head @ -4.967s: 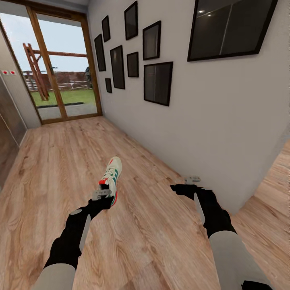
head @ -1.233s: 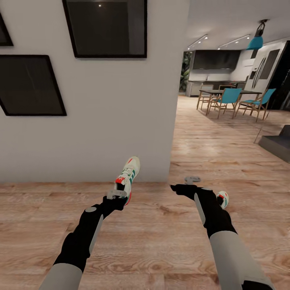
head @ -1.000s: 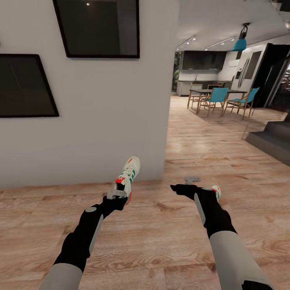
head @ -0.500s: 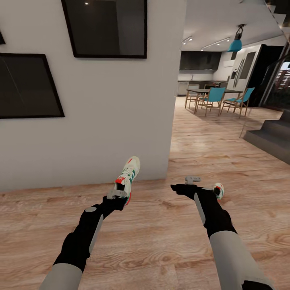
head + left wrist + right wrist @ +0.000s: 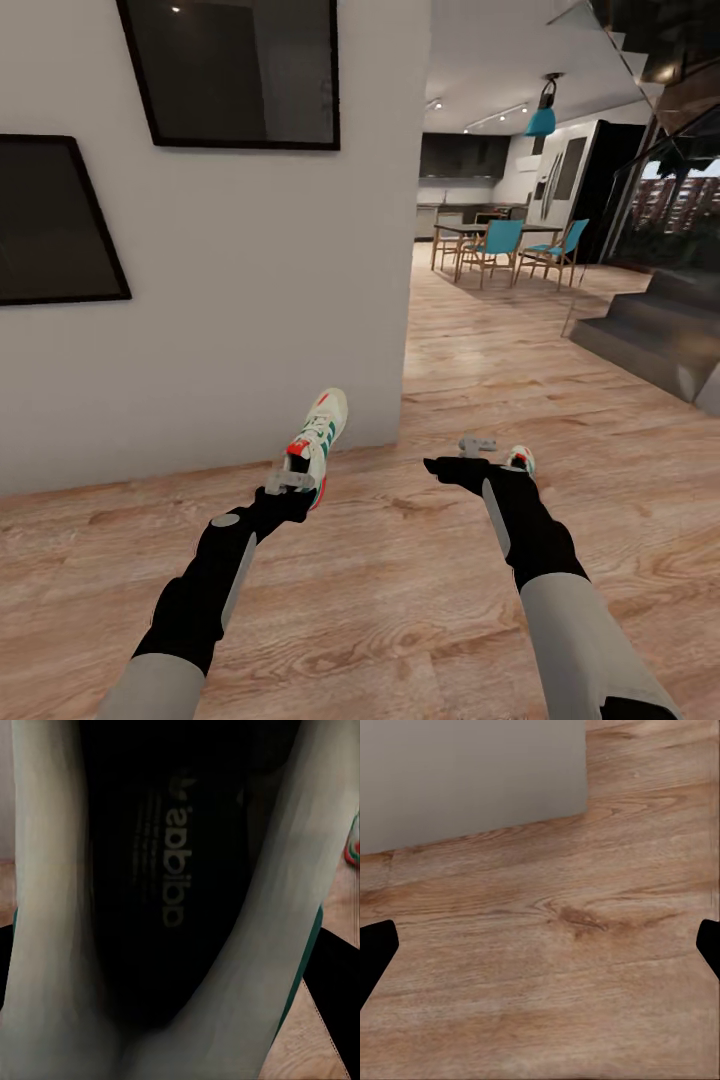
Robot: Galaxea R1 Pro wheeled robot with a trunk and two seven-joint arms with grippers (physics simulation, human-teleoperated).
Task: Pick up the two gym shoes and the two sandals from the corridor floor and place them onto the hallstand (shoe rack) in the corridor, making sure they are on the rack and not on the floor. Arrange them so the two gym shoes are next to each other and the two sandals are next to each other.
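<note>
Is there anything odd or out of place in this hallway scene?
Yes. One gym shoe is up in the air, pinched at its heel by the left end effector. A second gym shoe lies alone on the wood floor, just past the open right end effector, partly hidden by it.

second gym shoe [image 5: 519, 460] mostly hidden behind right arm [image 5: 530, 530]; held gym shoe [image 5: 180, 900] cropped

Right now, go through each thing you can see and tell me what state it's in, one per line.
Left gripper: jaws shut on a gym shoe.
Held gym shoe: lifted off the floor, toe pointing away.
Right gripper: jaws open, nothing held.
Second gym shoe: on the corridor floor, partly behind the right gripper.
</note>
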